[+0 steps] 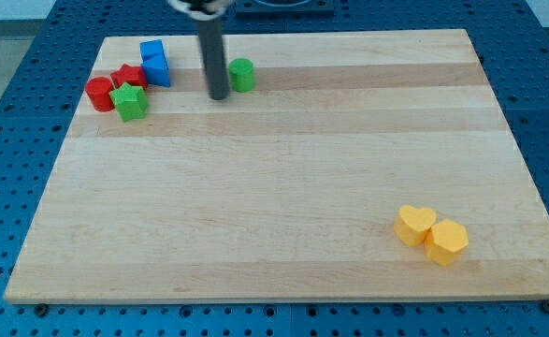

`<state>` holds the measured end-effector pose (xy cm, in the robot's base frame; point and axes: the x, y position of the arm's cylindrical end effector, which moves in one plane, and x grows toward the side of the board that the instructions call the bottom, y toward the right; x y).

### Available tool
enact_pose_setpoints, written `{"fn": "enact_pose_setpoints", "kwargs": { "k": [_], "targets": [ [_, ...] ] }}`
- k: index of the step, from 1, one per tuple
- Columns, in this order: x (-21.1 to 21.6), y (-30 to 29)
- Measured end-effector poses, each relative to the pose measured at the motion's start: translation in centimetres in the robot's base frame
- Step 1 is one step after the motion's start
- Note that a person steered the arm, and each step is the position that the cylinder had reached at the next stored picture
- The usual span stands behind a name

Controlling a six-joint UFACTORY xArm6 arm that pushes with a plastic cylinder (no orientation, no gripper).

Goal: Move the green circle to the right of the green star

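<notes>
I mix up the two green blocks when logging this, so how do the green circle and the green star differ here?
Shape: the green circle is a smooth round cylinder; the green star has points.
Company: the circle stands alone, with my tip just to its left; the star sits packed against the red blocks, near the blue blocks.
Place: the circle lies nearer the view's top and further right than the star.
Both are the same green and similar in size.

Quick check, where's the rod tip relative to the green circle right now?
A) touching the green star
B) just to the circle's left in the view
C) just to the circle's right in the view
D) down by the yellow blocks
B: my tip sits just to the view's left of the green circle, well to the view's right of the green star.
</notes>
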<state>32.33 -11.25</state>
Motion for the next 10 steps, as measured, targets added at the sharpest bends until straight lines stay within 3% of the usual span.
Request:
{"fn": "enact_pose_setpoints", "kwargs": {
  "k": [1, 2, 3, 4, 5, 6, 7, 8, 10],
  "targets": [
    [1.7, 8.4],
    [-0.2, 12.3],
    [-5.0, 9.0],
    [-5.1, 1.1],
    [-4.8, -1.1],
    [-4.8, 9.8],
    [-3.1, 12.1],
    [-2.8, 3.4],
    [-0.1, -2.3]
  ]
}}
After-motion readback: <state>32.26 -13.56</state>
